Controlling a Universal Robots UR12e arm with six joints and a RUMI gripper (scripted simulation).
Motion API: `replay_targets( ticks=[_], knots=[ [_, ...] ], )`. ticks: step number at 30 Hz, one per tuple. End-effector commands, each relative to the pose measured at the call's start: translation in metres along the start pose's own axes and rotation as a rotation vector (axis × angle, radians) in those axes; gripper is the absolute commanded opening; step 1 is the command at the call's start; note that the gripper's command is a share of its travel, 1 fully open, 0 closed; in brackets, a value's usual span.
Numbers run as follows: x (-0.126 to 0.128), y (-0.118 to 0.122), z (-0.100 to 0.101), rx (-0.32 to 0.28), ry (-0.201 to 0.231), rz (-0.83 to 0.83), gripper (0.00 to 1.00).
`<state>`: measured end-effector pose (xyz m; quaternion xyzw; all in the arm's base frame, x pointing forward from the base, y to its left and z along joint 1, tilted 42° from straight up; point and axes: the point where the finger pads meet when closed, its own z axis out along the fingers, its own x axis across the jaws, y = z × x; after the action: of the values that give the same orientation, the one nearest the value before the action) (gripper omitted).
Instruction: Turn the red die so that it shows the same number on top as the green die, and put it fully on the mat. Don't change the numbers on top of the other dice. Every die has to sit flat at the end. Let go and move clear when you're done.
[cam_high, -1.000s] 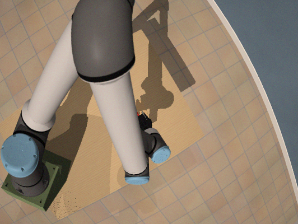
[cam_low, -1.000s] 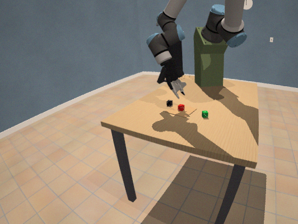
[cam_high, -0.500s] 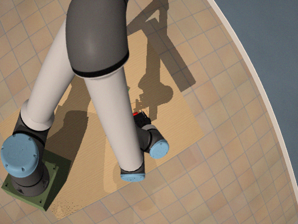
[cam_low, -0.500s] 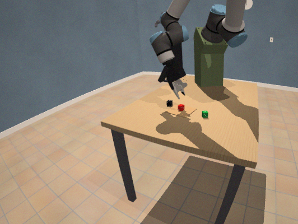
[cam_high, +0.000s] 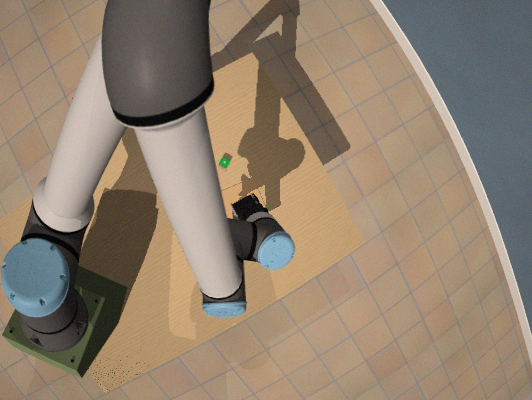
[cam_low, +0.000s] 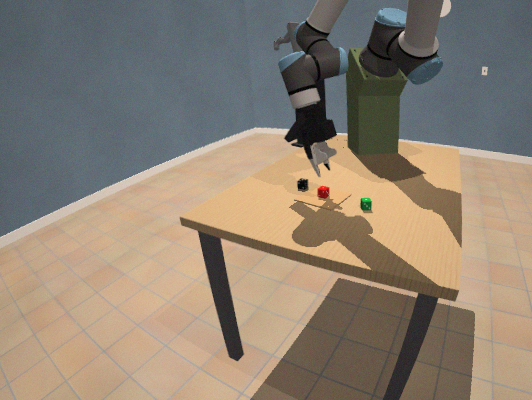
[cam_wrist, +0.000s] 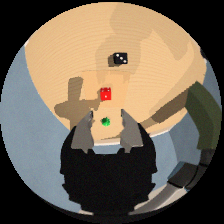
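Note:
The red die (cam_low: 323, 191) (cam_wrist: 105, 94) sits flat on the table, close to a faint edge line of the mat (cam_low: 320, 204), which is almost the table's colour. I cannot tell whether the die is on the mat. The green die (cam_high: 225, 161) (cam_low: 366, 203) (cam_wrist: 105, 121) sits to the right of the red one. The black die (cam_low: 302, 184) (cam_wrist: 119, 58) sits to its left. My gripper (cam_low: 319, 169) (cam_wrist: 106, 110) (cam_high: 246, 204) hangs above the table just behind the red and black dice, partly open and empty. In the top view the arm hides the red and black dice. The dice pips are too small to read.
The wooden table (cam_low: 400, 240) (cam_high: 310, 220) carries the green arm pedestal (cam_low: 375, 110) (cam_high: 95, 325) at its back corner. The arm's elbow and forearm (cam_high: 165, 100) span over the table. Dark arm shadows fall across the table's right half.

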<state>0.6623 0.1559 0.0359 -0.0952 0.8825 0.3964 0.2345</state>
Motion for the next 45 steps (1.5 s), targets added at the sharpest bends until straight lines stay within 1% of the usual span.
replay_targets(
  ticks=[1,12,15,19,22,26,28,32,36,37,45],
  knots=[
    [-0.0015,0.0005,-0.0011,0.031,-0.009,0.002,0.40],
    [-0.0019,0.0008,-0.0015,0.041,-0.012,0.003,0.40],
    [-0.0010,0.0009,-0.0007,0.056,-0.007,0.002,0.40],
    [0.0013,0.0011,0.0014,0.111,0.004,0.001,0.40],
    [0.0021,0.0013,0.0021,0.170,0.008,0.001,0.40],
    [0.0006,0.0021,0.0011,0.247,0.001,0.002,0.40],
    [0.0006,0.0021,0.0011,0.247,0.001,0.002,0.40],
    [-0.0015,0.0031,-0.0007,0.293,-0.009,0.004,0.40],
    [-0.0020,0.0033,-0.0011,0.302,-0.012,0.004,0.40],
    [-0.0020,0.0033,-0.0011,0.302,-0.012,0.004,1.00],
    [-0.0020,0.0033,-0.0011,0.302,-0.012,0.004,1.00]
  ],
)
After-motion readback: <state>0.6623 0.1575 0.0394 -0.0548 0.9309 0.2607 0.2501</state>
